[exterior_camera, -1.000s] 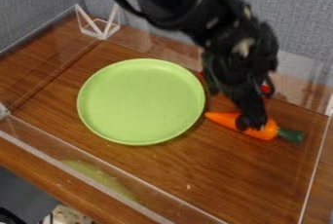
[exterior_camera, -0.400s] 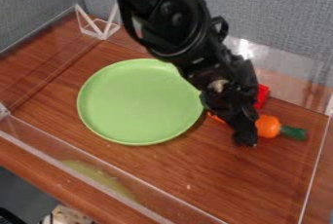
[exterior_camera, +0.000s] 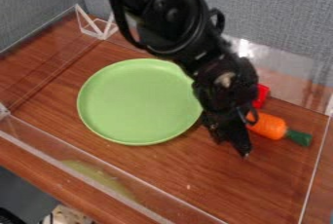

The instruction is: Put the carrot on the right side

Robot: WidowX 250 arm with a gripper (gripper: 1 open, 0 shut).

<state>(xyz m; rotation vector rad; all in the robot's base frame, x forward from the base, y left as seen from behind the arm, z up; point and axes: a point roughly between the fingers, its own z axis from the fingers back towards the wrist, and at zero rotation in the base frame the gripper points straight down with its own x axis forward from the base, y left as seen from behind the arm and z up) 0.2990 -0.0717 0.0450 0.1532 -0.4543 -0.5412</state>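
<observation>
Camera view, nearest first: at about five o'clock in the frame the black fingers (exterior_camera: pixel 243 140) point steeply down at the bench (exterior_camera: pixel 53 67), their tips resting on or just above the wood right beside the thick end of the carrot (exterior_camera: pixel 270 127). The fingers look drawn together. Whether they pinch the carrot's near end or have met just beside it cannot be told, since the tips are dark and the contact spot is hidden by the hand itself.

The carrot lies flat on the bench at roughly four o'clock, orange body toward the arm, dark green stem toward the right-hand wall. It is just off the right rim of the green plate (exterior_camera: pixel 130 101), not on it.

Behind the carrot, partly masked by the arm, a red block (exterior_camera: pixel 263 93) sits near three o'clock. Farther back, at eleven o'clock, a small white wire stand (exterior_camera: pixel 93 21) leans by the grey wall.

Judged from this, the task is at its grasp stage. The carrot is already on the right half of the bench, but it has not been lifted. Securing it, carrying it and setting it down remain.
</observation>
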